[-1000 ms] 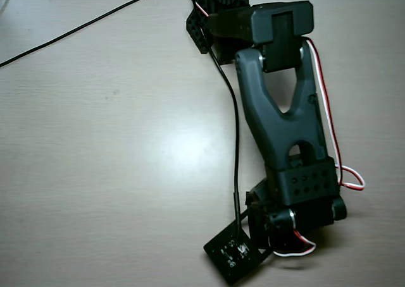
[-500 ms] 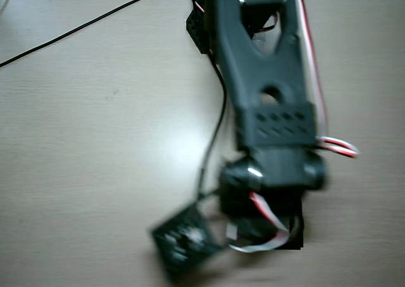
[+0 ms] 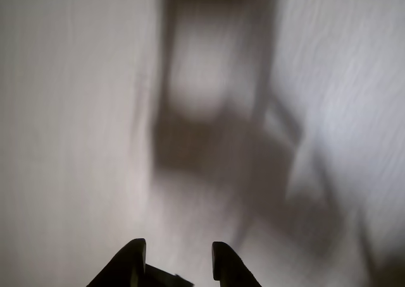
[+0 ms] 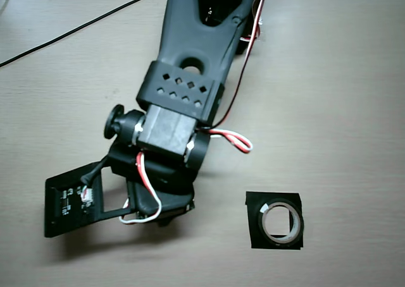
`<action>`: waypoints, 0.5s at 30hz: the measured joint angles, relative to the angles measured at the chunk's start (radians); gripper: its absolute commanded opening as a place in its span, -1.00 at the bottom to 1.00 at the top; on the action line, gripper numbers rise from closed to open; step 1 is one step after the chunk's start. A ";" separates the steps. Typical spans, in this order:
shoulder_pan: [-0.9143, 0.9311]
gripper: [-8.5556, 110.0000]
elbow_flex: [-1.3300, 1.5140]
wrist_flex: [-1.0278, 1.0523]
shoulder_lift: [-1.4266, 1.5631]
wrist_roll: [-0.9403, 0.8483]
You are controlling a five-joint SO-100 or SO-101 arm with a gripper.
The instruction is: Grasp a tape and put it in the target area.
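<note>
In the overhead view a roll of tape with a pale rim lies flat on a black square patch on the tan table, at the lower right. The black arm reaches down from the top, and its wrist sits left of the tape and apart from it. In the wrist view my gripper shows as two dark fingertips at the bottom edge. They stand apart with nothing between them. The wrist view is blurred and shows only table, the arm's shadow and a corner of the black patch; the tape is out of that view.
A black camera board hangs off the wrist at the lower left. A black cable runs across the table's top left. Red and white wires loop out beside the arm. Bare table lies to the right.
</note>
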 measured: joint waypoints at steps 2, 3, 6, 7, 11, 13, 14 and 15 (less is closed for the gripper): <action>-0.003 -0.64 -0.008 0.000 0.000 0.012; -0.005 -0.64 -0.011 0.000 0.000 0.015; -0.005 -0.64 -0.014 0.000 0.000 0.018; -0.005 -0.64 -0.014 0.000 -0.002 0.018; -0.008 -0.64 -0.014 0.000 -0.005 0.018; -0.012 -0.64 -0.014 0.000 -0.005 0.015; -0.014 -0.64 -0.014 0.000 -0.005 0.015; -0.015 -0.64 -0.014 0.000 -0.005 0.015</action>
